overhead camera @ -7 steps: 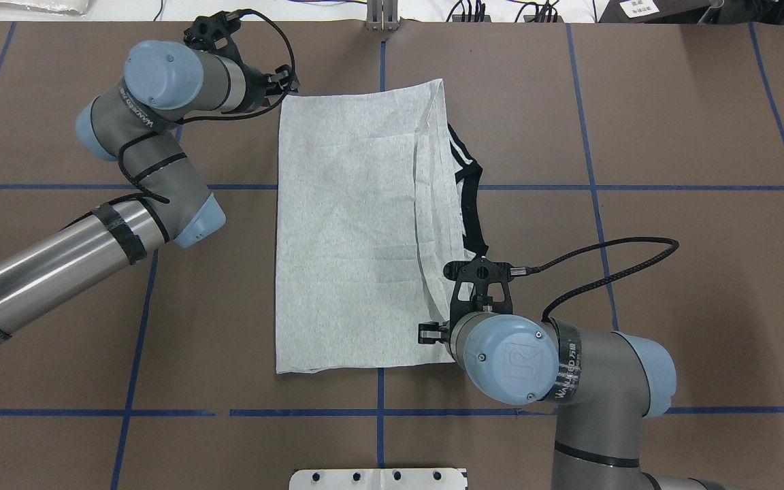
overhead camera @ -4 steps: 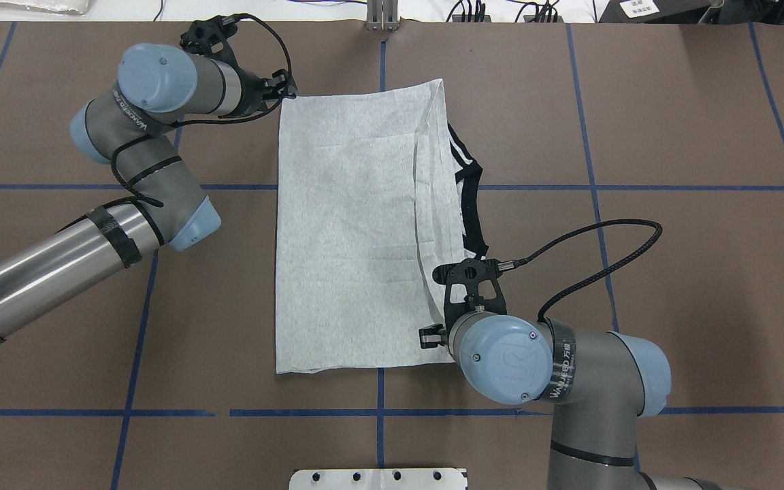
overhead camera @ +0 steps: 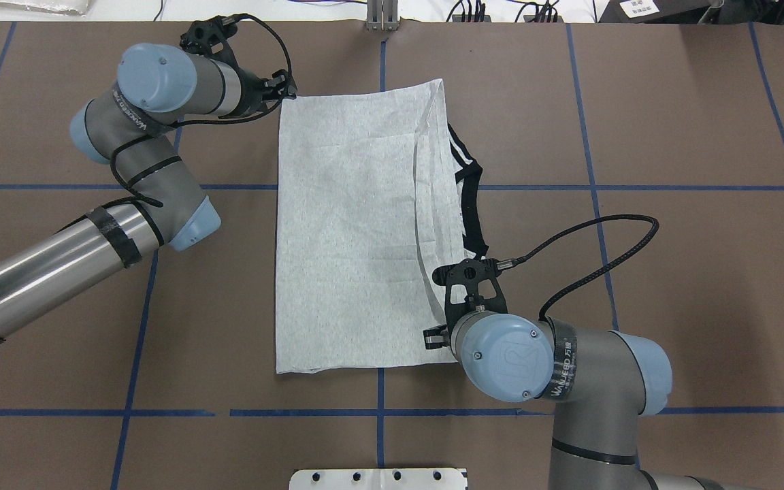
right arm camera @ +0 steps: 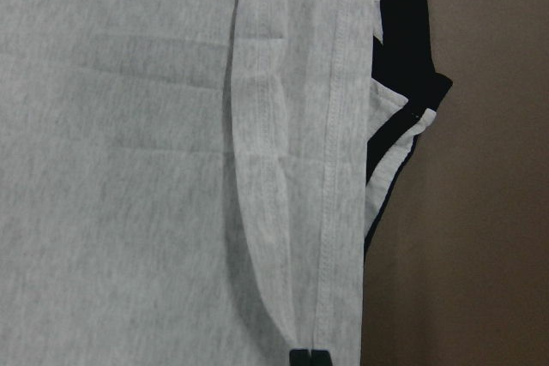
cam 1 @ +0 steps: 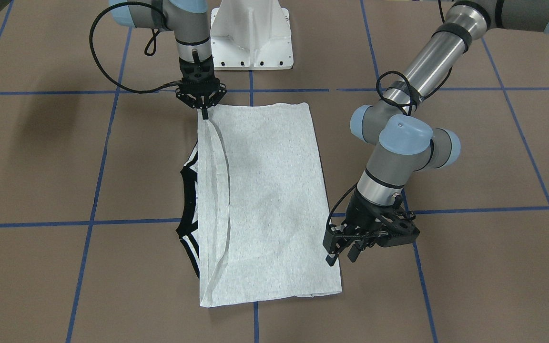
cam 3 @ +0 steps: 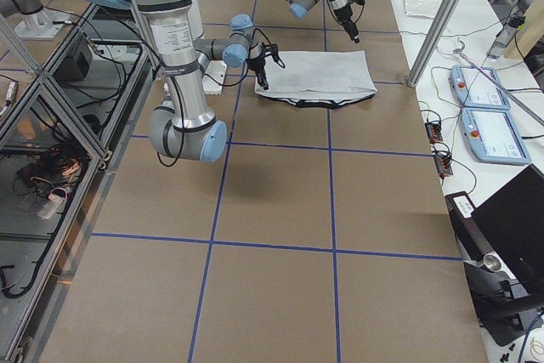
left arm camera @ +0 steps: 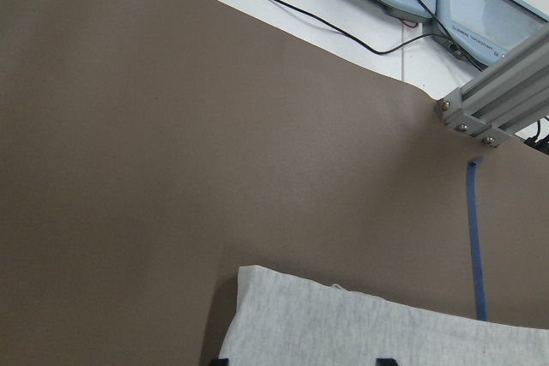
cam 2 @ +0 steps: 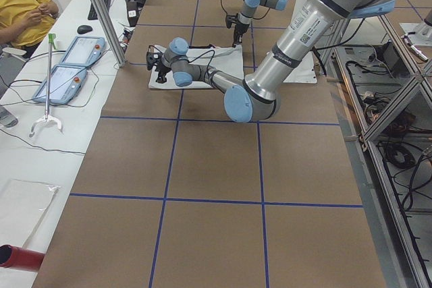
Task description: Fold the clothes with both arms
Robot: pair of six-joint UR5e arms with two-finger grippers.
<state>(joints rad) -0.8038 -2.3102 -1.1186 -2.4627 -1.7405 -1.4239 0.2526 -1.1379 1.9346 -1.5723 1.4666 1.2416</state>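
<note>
The grey T-shirt (overhead camera: 351,231) lies folded into a long rectangle at the table's middle, plain side up. Its black collar and striped trim (overhead camera: 471,204) stick out along the edge on my right. My right gripper (cam 1: 204,113) is shut on the shirt's near right corner. In the right wrist view its tips (right arm camera: 309,356) meet on the folded hem. My left gripper (cam 1: 341,257) is open and empty, just over the far left corner (left arm camera: 244,276). The print is hidden.
The white pedestal (cam 1: 250,33) stands at the table's near edge behind the shirt. Blue tape lines cross the brown table (overhead camera: 671,122). Two teach pendants (cam 2: 67,65), a metal post (cam 2: 101,11) and a seated person (cam 2: 23,5) are beyond the far edge.
The left arm has shifted slightly left and the right wrist slightly left. Both moves are small, and the shirt lies as before.
</note>
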